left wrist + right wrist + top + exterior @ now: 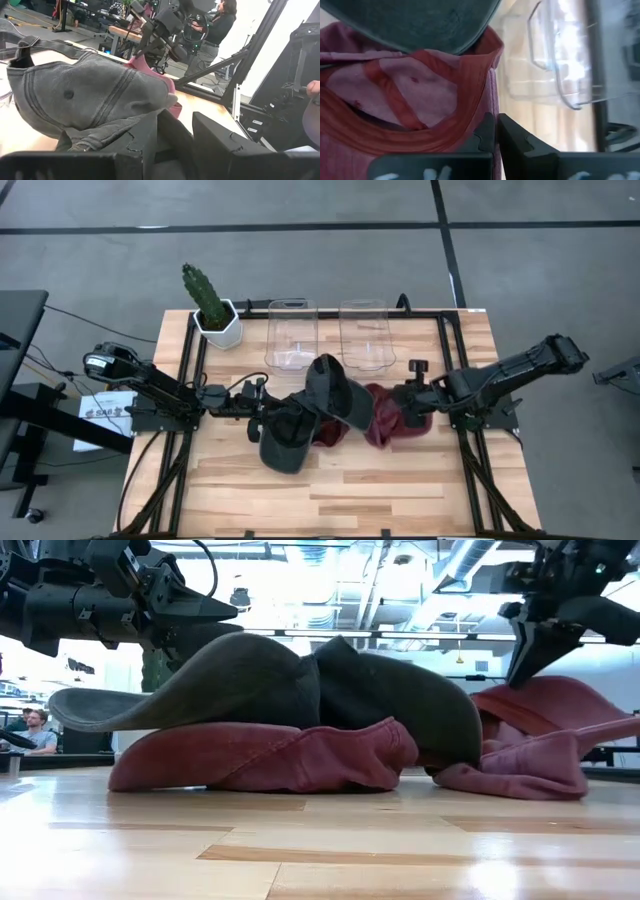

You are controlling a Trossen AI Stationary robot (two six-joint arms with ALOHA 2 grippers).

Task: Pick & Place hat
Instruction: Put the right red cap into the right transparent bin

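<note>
Meanwhile, Two Claws at a Heap of Caps

Centrally on the pale wooden slatted bench (350, 490) lies a pile of soft caps: two faded dark grey cotton baseball caps and at least two washed maroon-red cotton caps. One grey cap (287, 437) sits toward the left arm, its crown draped over a red cap (270, 755) that rests flat on the bench; the other grey cap (335, 388) overlaps it from the far side, its brim reaching toward the right arm. A second red cap (385, 415) lies on the right side of the heap, partly under that brim.

The left claw (258, 412) is at the left edge of the pile, its fingers (225, 145) partly parted with the cloth of the nearer grey cap gathered between them, so it is grasping that cap. The right claw (408, 405) is at the right-hand red cap, its fingers (512, 135) clenched together right at the cap's rim; whether any fabric is pinched between them I cannot tell.

Behind the heap stand two clear plastic bins (291, 335) side by side, and a green cactus in a white faceted pot (212, 308) at the far left corner
</note>
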